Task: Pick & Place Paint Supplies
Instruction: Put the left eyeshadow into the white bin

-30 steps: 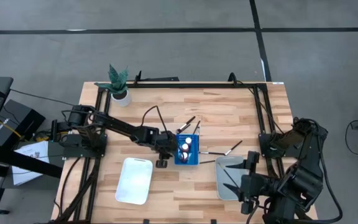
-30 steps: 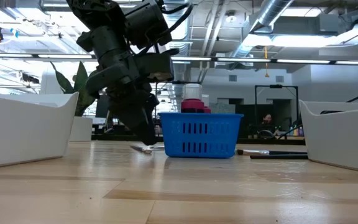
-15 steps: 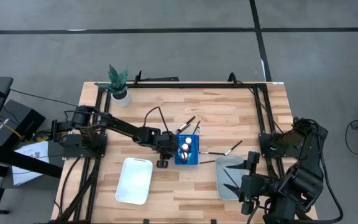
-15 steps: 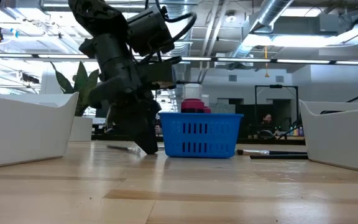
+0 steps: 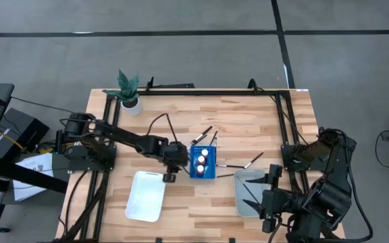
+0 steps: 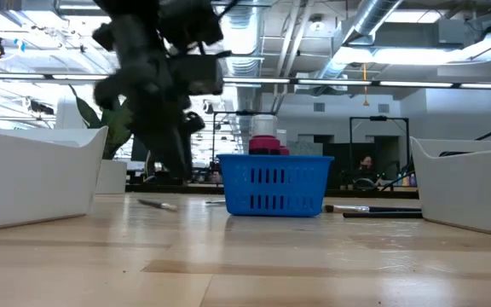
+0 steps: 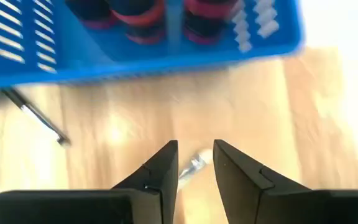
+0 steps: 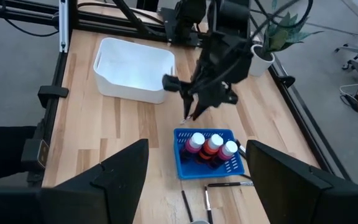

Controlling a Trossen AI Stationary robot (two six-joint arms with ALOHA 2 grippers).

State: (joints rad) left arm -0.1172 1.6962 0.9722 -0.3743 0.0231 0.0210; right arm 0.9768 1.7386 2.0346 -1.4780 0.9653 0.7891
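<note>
A blue basket (image 5: 203,162) at the table's middle holds three red paint bottles (image 8: 210,146). My left gripper (image 7: 196,144) hangs just left of the basket, its fingers a narrow gap apart with nothing between them. A thin brush (image 6: 158,204) lies flat on the table below it, and its silver ferrule (image 7: 194,165) shows through the gap. Another brush (image 7: 33,115) lies against the basket's wall. My right gripper (image 8: 197,143) waits open, high over the near right corner.
A white tray (image 5: 146,196) stands near left of the basket and a grey tray (image 5: 248,196) near right. Loose brushes (image 5: 208,133) lie behind the basket and others (image 6: 373,209) to its right. A potted plant (image 5: 130,91) stands at the far left.
My left gripper dipped to the table beside the basket, then rose and went toward the table's left edge. The brush slid along the table to the left with it and stays flat on the wood below the raised fingers.
</note>
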